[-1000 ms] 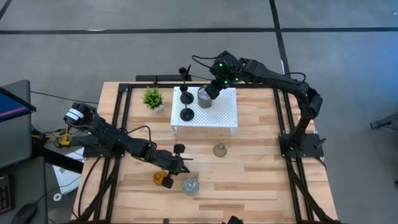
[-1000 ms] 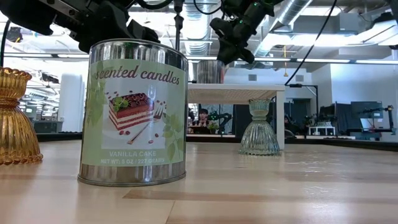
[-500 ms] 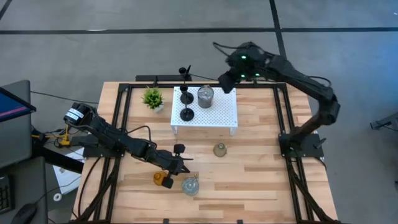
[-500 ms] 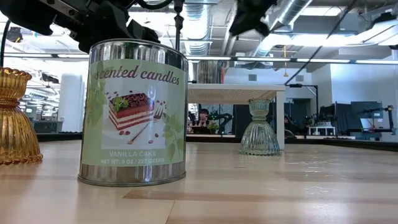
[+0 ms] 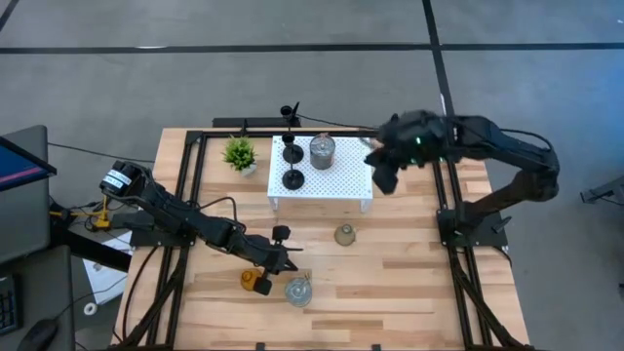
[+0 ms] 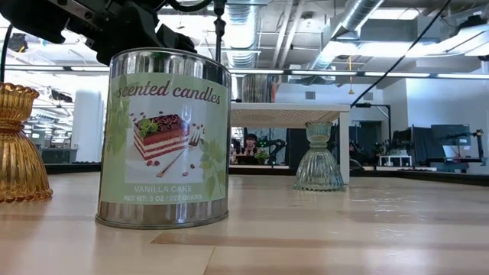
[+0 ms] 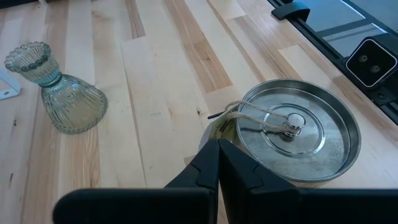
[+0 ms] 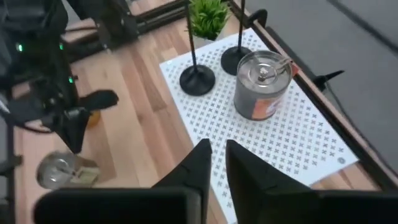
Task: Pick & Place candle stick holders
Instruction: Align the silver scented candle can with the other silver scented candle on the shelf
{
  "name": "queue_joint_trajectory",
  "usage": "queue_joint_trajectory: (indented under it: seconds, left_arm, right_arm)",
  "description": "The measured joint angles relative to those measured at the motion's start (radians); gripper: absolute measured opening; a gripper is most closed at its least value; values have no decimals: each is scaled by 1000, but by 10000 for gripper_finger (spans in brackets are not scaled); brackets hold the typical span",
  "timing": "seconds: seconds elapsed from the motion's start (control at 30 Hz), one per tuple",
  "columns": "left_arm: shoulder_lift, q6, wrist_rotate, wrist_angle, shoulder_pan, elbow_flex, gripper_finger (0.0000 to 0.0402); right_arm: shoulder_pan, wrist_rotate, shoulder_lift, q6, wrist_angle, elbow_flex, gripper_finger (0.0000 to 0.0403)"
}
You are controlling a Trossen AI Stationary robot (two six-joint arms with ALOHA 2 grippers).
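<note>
My right gripper (image 5: 382,181) has withdrawn from the candle tin (image 5: 322,151) it left on the white perforated stand (image 5: 346,180), fingers nearly together, empty. Two black candlesticks (image 5: 292,178) share the stand; the potted plant (image 5: 239,153) crowds its edge. My left gripper (image 5: 285,259), pinched shut, rests beside a second tin (image 5: 298,291) and the amber holder (image 5: 255,282). The glass bell-shaped holder (image 5: 344,234) stands apart.
</note>
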Motion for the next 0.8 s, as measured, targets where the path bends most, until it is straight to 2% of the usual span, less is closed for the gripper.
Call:
queue_joint_trajectory:
  seconds: [0.17, 0.4, 0.63, 0.8]
  left_arm:
    - [0, 0, 0, 0, 0, 0, 5]
    - [0, 0, 0, 0, 0, 0, 5]
    - [0, 0, 0, 0, 0, 0, 5]
    - [0, 0, 0, 0, -6, 0, 5]
  right_arm:
    - [153, 95, 0, 32, -26, -3, 6]
    - [322, 147, 1, 49, 47, -141, 5]
    - [453, 158, -29, 48, 287, -360, 4]
    - [527, 263, -90, 54, 461, -523, 1]
